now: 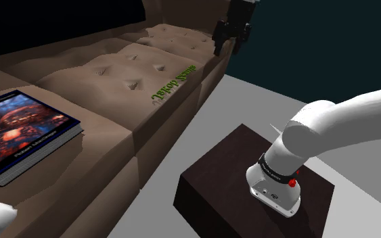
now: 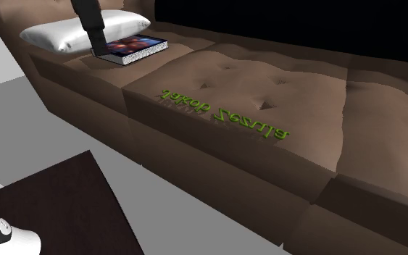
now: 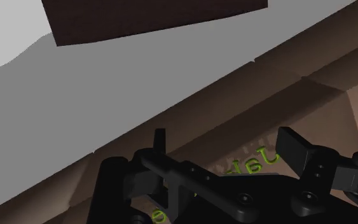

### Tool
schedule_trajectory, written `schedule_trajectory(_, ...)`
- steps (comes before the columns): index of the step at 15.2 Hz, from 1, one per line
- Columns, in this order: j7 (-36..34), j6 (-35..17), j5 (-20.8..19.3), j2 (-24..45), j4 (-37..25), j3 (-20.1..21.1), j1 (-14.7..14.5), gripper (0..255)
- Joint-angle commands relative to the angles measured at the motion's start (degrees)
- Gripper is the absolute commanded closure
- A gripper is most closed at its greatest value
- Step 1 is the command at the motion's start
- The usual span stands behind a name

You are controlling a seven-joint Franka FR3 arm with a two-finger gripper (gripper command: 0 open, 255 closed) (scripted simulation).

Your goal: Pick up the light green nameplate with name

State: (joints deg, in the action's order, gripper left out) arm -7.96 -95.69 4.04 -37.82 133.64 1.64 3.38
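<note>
Brown tufted sofa (image 1: 107,71) carries the light green nameplate (image 1: 180,82), which lies flat near the front edge of its middle cushion, well apart from the book (image 1: 23,132). Hand (image 1: 228,44) hangs clear of the cushion toward the shoulder view's upper right, fingers spread and gripping nothing, and the wrist view shows the green letters beyond them, untouched. Step in hand is judged to be the approach — the next move calls for lowering over the lettering and straddling its thin strokes before closing.
</note>
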Motion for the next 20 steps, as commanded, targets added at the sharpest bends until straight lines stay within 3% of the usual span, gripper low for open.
schedule_trajectory(1,-4.3,-3.5,0.7,3.0,0.2,1.5,0.8,0)
schedule_trajectory(11,-23.6,-18.0,0.0,23.0,-6.0,6.2,5.4,0)
schedule_trajectory(20,-40.5,-25.9,-4.0,41.6,-16.9,6.1,7.9,0)
